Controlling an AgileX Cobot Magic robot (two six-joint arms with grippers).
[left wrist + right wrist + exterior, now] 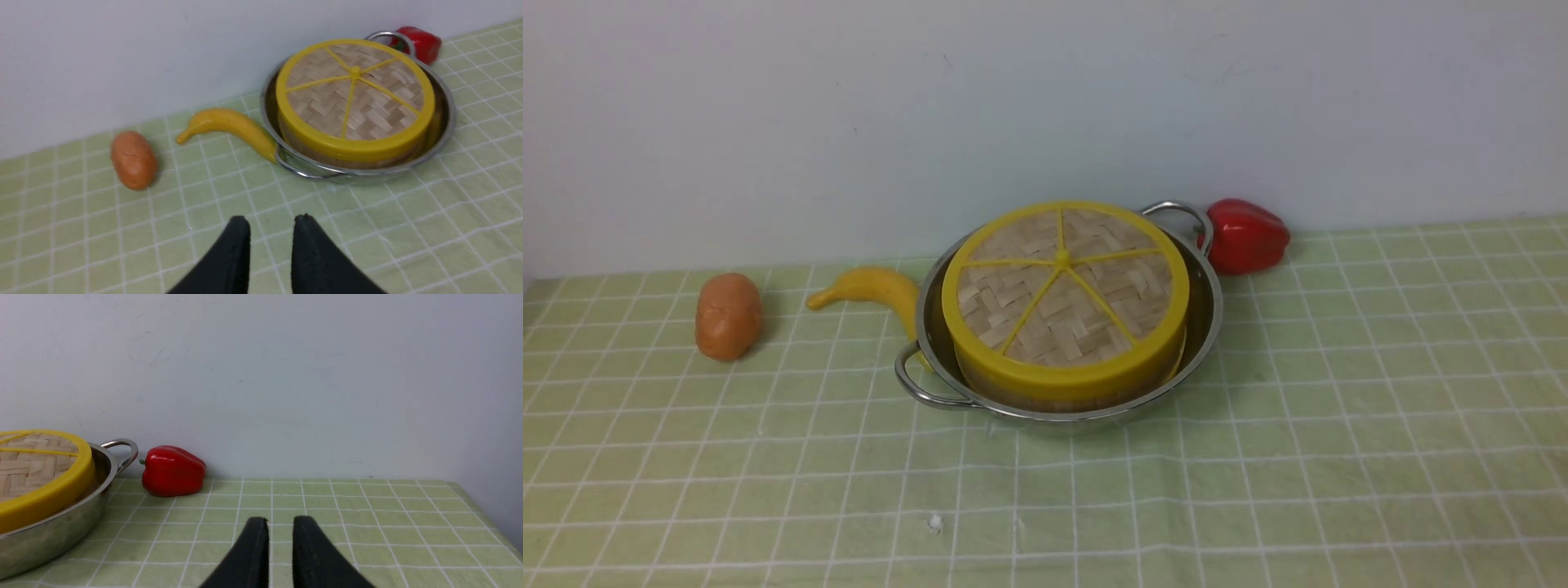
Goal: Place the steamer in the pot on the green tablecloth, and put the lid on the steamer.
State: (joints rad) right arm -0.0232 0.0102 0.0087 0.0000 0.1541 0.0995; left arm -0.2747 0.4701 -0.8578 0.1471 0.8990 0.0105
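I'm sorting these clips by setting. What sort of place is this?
Probably a staged tabletop for kitchen practice, not a real kitchen: a green tablecloth against a bare wall, and a pot flanked by a banana and a red pepper.

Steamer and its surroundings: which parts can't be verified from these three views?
- Steamer contents: hidden by the lid in every view.
- Pot floor: covered by the steamer; only its inner wall shows.
- Banana: near end runs behind the pot rim in the front view.
- Left gripper and right gripper: absent from the front view; each wrist view's edge cuts off everything but the fingertips, which hold nothing.
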